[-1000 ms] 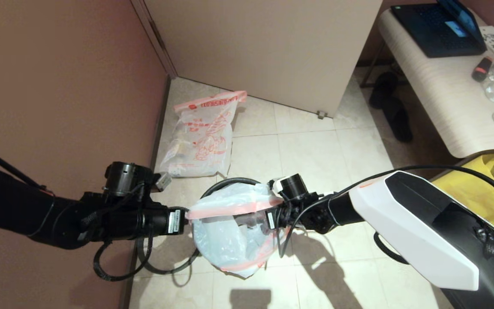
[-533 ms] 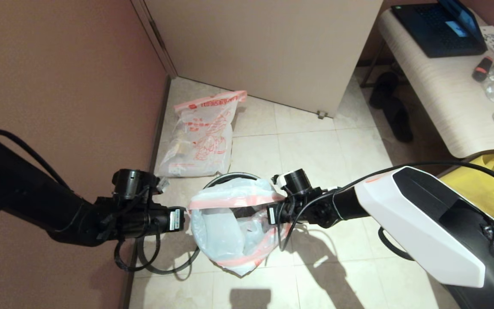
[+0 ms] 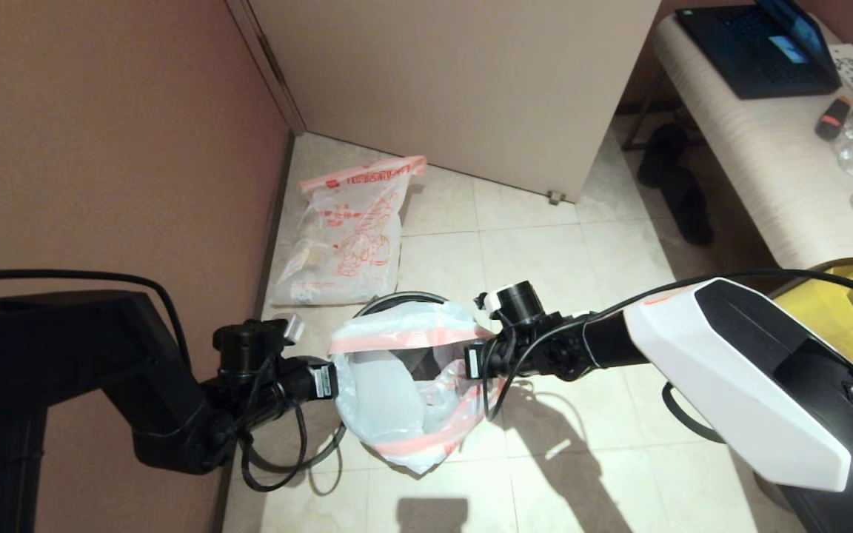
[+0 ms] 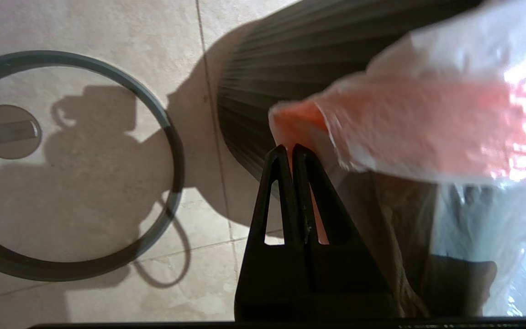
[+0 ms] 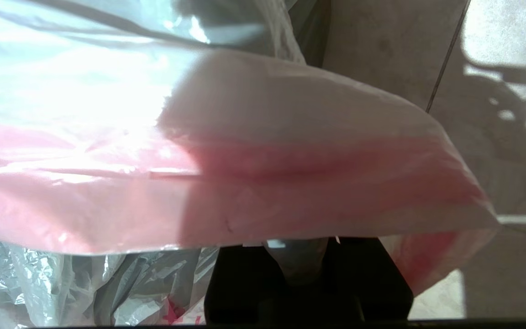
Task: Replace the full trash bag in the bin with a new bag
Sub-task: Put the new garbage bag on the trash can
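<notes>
The left gripper [image 4: 291,151] has its fingers pressed together on the pink band of the new bag [image 3: 404,385], pinching the mouth's edge on the bin's [image 3: 397,302] left side. Opposite it, the right gripper [image 3: 471,363] meets the same pink band; its fingertips are buried under the plastic, so it seems to be clamped on the bag, though the grip itself is hidden. Between the two grippers the bag's mouth hangs spread over the black bin. Just below the left gripper a grey ring [image 4: 171,151] lies flat on the floor tiles. Beyond both grippers, by the wall, the full trash bag [image 3: 349,233] lies on the floor.
</notes>
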Robot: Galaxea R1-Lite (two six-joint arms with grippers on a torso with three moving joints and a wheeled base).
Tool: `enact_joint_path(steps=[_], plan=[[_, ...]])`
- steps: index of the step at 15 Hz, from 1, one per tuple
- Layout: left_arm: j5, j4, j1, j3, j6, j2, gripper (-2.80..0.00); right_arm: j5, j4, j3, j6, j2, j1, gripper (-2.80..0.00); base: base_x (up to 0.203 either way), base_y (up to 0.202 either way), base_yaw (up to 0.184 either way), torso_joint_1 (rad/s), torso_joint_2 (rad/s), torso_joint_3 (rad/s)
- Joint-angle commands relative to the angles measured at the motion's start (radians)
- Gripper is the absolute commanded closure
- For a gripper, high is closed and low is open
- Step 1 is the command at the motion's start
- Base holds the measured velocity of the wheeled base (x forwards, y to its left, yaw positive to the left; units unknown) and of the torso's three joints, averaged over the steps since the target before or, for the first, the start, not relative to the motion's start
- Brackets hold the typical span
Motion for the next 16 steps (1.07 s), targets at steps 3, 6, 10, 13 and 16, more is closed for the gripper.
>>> enact_joint_path(steps=[3, 6, 10, 13, 16], plan=[[-0.001, -0.013, 0.0, 0.032, -0.009, -0.038, 0.0, 0.003, -0.001, -0.004, 0.002, 0.002, 0.0, 0.0, 0.0, 0.0, 0.0, 0.0, 0.0, 0.0], [-0.001, -0.015, 0.004, 0.063, -0.01, -0.095, 0.0, 0.003, 0.001, -0.01, 0.002, 0.012, -0.002, 0.0, 0.0, 0.0, 0.0, 0.0, 0.0, 0.0], [-0.001, -0.022, 0.005, 0.063, -0.03, -0.113, 0.0, 0.023, 0.035, -0.009, 0.002, 0.008, 0.008, 0.0, 0.0, 0.0, 0.0, 0.0, 0.0, 0.0], [-0.001, -0.027, 0.007, 0.064, -0.033, -0.122, 0.0, 0.025, 0.047, -0.007, 0.003, 0.005, 0.016, 0.0, 0.0, 0.0, 0.0, 0.0, 0.0, 0.0], [-0.001, -0.028, 0.008, 0.064, -0.035, -0.124, 0.0, 0.024, 0.05, 0.0, 0.001, 0.007, 0.032, 0.0, 0.0, 0.0, 0.0, 0.0, 0.0, 0.0]])
